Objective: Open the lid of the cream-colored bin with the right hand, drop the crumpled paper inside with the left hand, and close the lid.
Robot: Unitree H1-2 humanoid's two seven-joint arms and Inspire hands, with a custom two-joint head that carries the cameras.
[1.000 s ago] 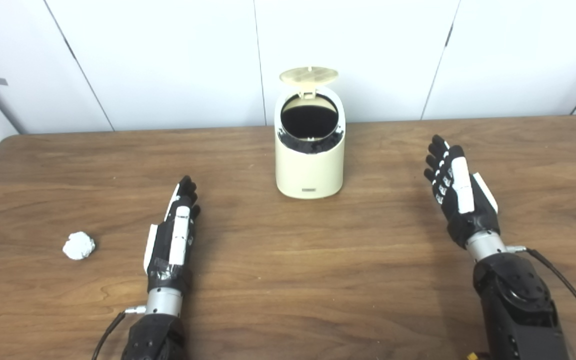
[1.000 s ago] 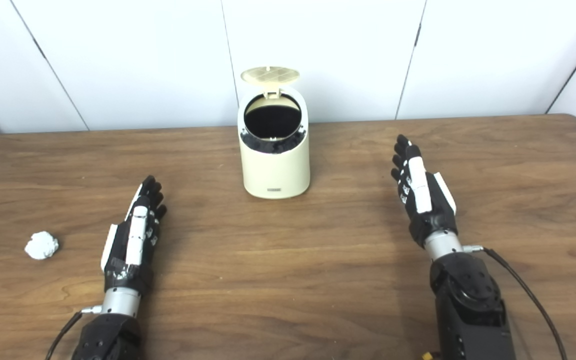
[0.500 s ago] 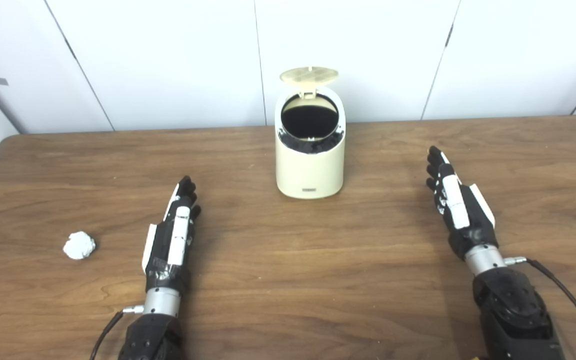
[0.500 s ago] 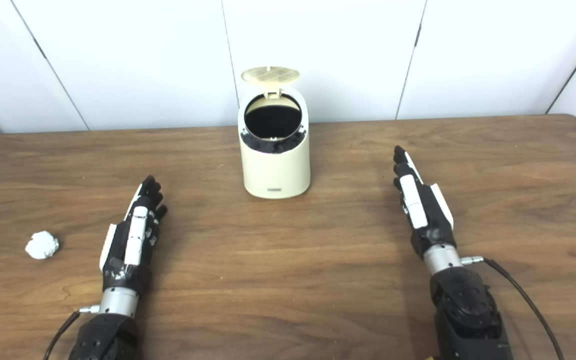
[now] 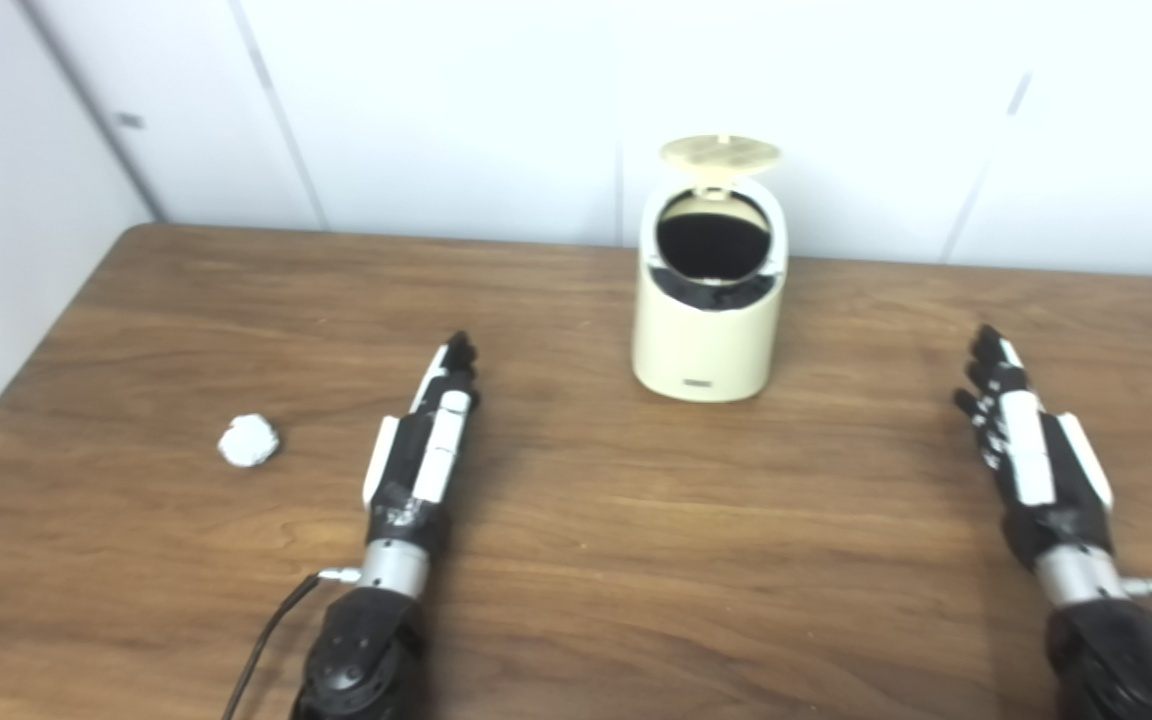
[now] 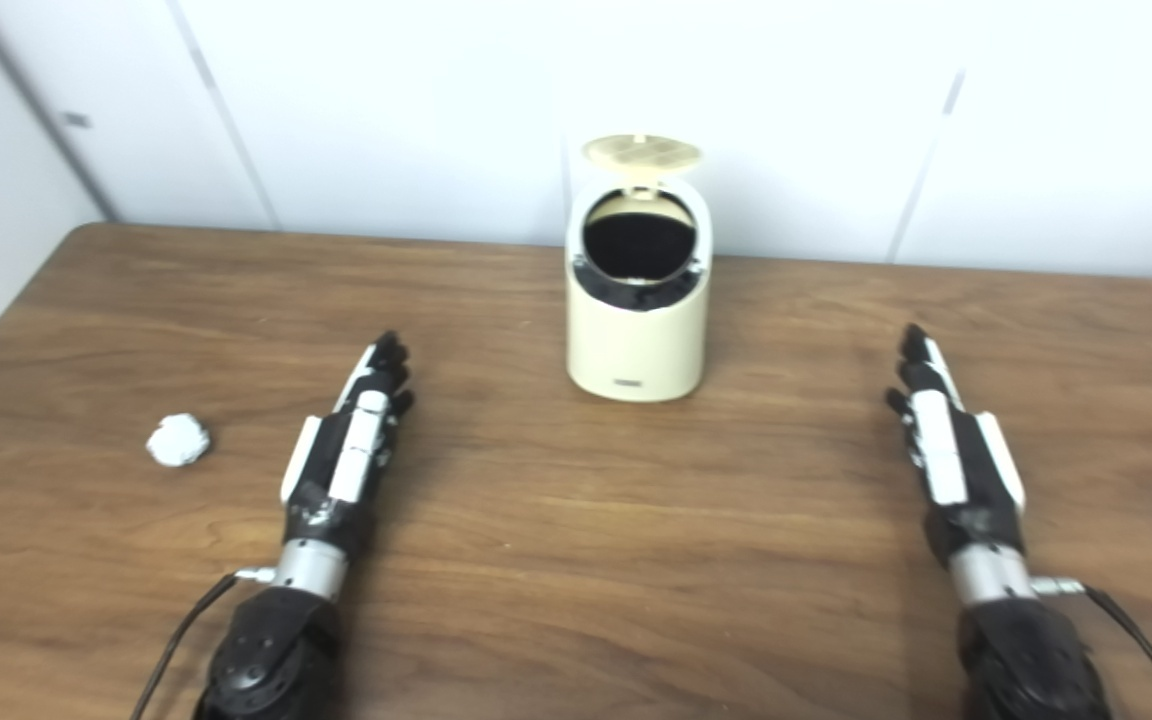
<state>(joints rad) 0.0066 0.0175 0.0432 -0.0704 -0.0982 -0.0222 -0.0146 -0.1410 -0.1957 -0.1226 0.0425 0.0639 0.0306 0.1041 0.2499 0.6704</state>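
The cream-colored bin [image 5: 708, 330] stands near the table's far edge, its round lid [image 5: 720, 153] tipped up and back over the dark opening. A white crumpled paper ball [image 5: 248, 441] lies on the table at the left. My left hand [image 5: 427, 445] is held on edge, palm facing inward, open and holding nothing, a short way right of the paper. Well right of the bin and apart from it, my right hand [image 5: 1033, 460] is also held on edge with its fingers stretched out, open and holding nothing.
The brown wooden table [image 5: 576, 560] ends at a rounded corner at the far left. White wall panels [image 5: 436, 100] rise behind the bin, and another white wall runs along the left side. A thin cable [image 5: 266, 650] trails from my left wrist.
The camera has swung left, shifting the whole scene rightward. My right hand has pulled back toward me and sunk a little. Paper, bin and left hand stay put.
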